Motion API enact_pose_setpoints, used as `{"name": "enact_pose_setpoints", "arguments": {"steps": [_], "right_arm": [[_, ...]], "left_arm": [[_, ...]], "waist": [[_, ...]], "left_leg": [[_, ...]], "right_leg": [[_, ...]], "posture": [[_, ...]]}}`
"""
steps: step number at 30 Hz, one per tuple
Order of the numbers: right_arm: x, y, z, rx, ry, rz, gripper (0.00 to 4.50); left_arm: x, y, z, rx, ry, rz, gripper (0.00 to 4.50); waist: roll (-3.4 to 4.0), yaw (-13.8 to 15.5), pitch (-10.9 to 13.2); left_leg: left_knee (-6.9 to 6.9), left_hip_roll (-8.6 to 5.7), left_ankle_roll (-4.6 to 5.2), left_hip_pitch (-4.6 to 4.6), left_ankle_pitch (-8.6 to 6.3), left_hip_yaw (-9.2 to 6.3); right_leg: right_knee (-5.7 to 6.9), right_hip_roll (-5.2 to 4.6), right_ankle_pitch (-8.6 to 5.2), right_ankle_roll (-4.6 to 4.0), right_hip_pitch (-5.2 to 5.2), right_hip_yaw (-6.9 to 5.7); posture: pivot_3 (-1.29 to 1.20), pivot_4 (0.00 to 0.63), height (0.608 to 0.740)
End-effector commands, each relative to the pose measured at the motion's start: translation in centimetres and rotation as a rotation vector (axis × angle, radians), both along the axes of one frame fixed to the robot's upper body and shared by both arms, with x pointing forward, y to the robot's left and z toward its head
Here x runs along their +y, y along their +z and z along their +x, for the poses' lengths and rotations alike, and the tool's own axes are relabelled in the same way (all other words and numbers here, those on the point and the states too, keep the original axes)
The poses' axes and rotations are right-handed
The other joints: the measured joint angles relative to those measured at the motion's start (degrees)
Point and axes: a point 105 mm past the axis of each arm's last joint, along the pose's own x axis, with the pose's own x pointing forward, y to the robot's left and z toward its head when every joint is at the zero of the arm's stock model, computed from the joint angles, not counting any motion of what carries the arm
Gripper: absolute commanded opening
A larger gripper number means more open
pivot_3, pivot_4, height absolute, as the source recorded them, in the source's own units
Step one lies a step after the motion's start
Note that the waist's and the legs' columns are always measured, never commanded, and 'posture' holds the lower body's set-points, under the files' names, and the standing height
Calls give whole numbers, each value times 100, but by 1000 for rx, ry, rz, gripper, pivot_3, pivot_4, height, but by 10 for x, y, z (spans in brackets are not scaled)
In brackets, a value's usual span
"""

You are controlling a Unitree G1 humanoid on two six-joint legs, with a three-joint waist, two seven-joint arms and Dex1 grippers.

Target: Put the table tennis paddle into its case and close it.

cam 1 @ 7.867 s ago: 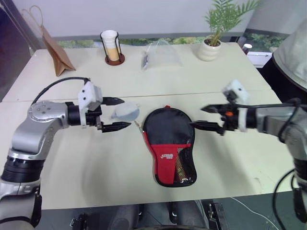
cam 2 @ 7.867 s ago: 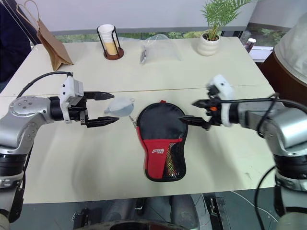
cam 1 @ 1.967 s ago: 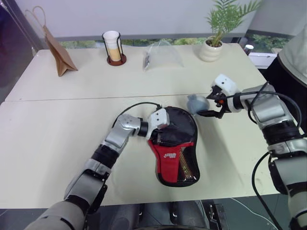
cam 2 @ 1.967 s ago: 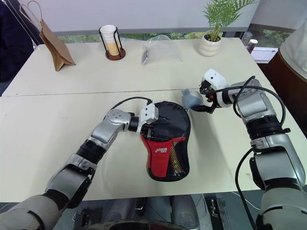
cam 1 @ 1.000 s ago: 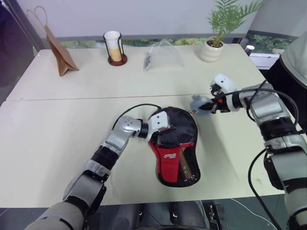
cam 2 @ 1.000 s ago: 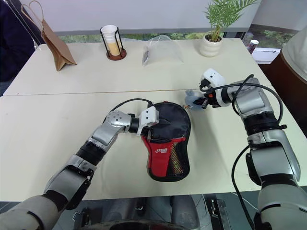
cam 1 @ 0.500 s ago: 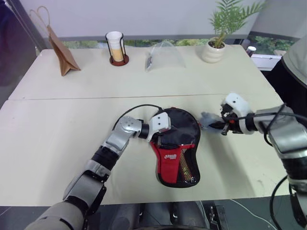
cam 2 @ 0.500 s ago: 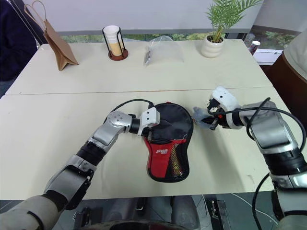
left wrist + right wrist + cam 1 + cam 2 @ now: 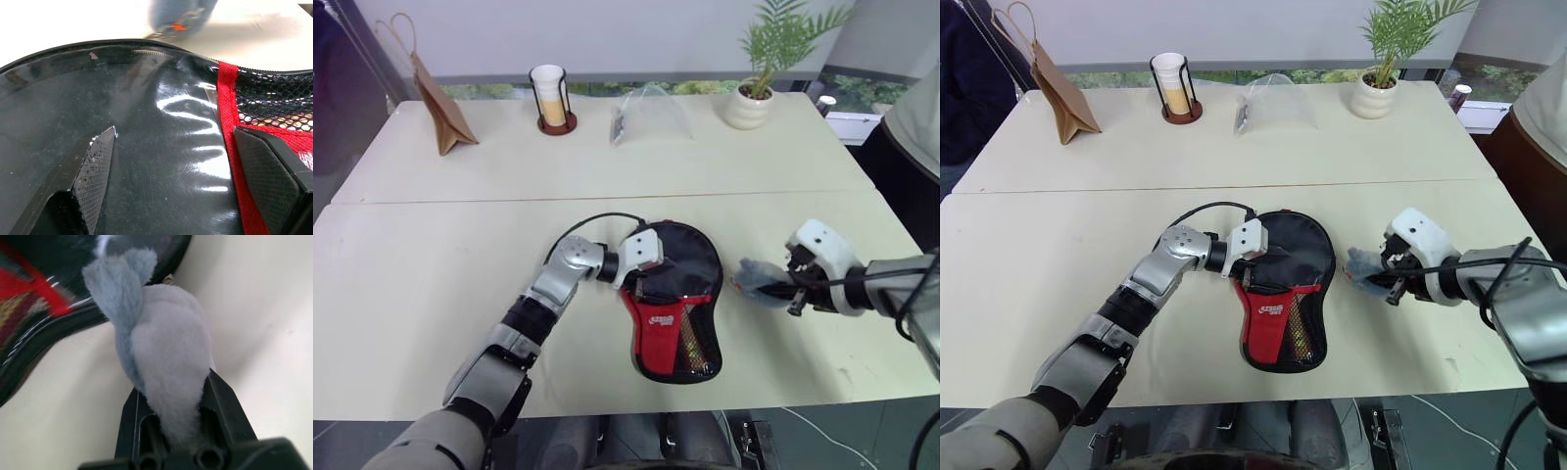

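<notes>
The right tool [image 9: 766, 286] has pulled back from the upper right part of the desk [image 9: 431, 255] toward the lower right of the frame, and it has brought the soft grey plush charm along. Its two black fingers are pressed together on the charm, pinching it. The charm hangs just to the right of the case, close to the zip edge, but not touching it.

The case [image 9: 672, 294] lies flat in the middle of the frame. Its round black end points up and its red panel with the white logo points down. A mesh pocket sits beside the red panel.

The left tool [image 9: 646, 284] rests on the round black part of the case. Its fingers [image 9: 95, 166] are spread wide apart, one on the shiny black cover and one near the red strip.
</notes>
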Motion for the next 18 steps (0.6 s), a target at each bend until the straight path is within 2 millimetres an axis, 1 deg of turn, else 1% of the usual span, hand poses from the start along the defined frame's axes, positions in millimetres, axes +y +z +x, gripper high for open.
{"name": "enact_pose_setpoints", "arguments": {"steps": [1,6,10,16,18], "right_arm": [[15,9,-19,4,75,22,62],[29,3,-38,51,123,44,62],[35,-3,-50,83,155,41,62],[35,-10,-62,119,195,-13,62],[34,-11,-66,128,209,-29,62]], "left_arm": [[11,-31,-3,58,28,114,3984],[10,-31,-1,57,32,112,3984],[9,-30,0,55,34,109,3984],[9,-30,0,52,36,109,3984],[9,-31,0,52,37,110,3984]], "waist": [[-1,-5,-1],[-3,-4,-2],[-6,0,-6],[-11,19,-10],[-11,70,-10]], "left_leg": [[0,1,0,1,0,0],[0,4,1,1,0,-1],[0,5,3,1,-2,-2],[0,5,5,0,-3,-2],[0,5,6,0,-4,-2]], "right_leg": [[-2,0,0,0,2,0],[-21,1,-1,0,10,-5],[-38,1,-2,-2,19,-7],[-51,-1,-5,-9,25,-8],[-51,-1,-5,-8,25,-8]], "posture": [[0,150,734],[0,150,734],[0,150,734],[0,150,734],[0,150,734]]}}
